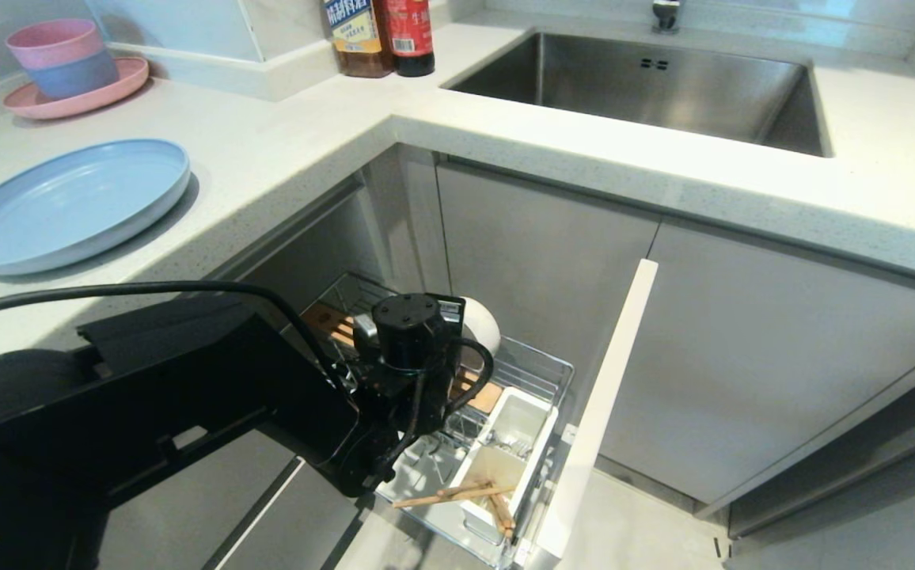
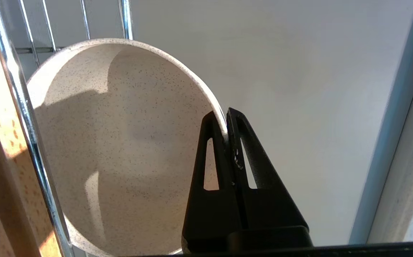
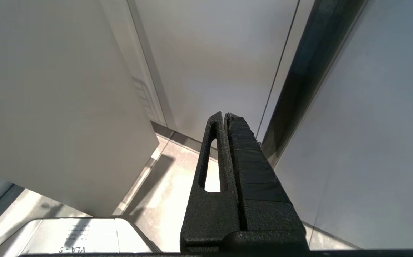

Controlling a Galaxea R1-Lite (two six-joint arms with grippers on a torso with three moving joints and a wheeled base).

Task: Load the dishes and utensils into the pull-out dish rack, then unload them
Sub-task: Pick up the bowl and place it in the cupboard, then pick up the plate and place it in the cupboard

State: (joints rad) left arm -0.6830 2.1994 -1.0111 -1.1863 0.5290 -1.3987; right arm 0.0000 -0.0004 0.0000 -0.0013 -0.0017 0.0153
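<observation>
- Jaws of left gripper [image 2: 227, 123] clamped on the rim of the cream speckled bowl [image 2: 120, 142], which stands on edge in the pull-out wire rack [image 1: 537, 368].
- Right gripper [image 3: 224, 117] closed, empty, near cabinet fronts.
- Chopsticks [image 1: 457, 495] lie in the white cutlery holder [image 1: 533, 439]; blue plate [image 1: 70, 202] on countertop [image 1: 283, 150].

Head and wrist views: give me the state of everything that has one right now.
Dish rack: pulled out.
Bowl: on edge in rack, rim pinched by left gripper.
Right gripper: shut, empty.
Blue plate: flat on counter.
Chopsticks: lying across cutlery holder.
Sink: empty.
</observation>
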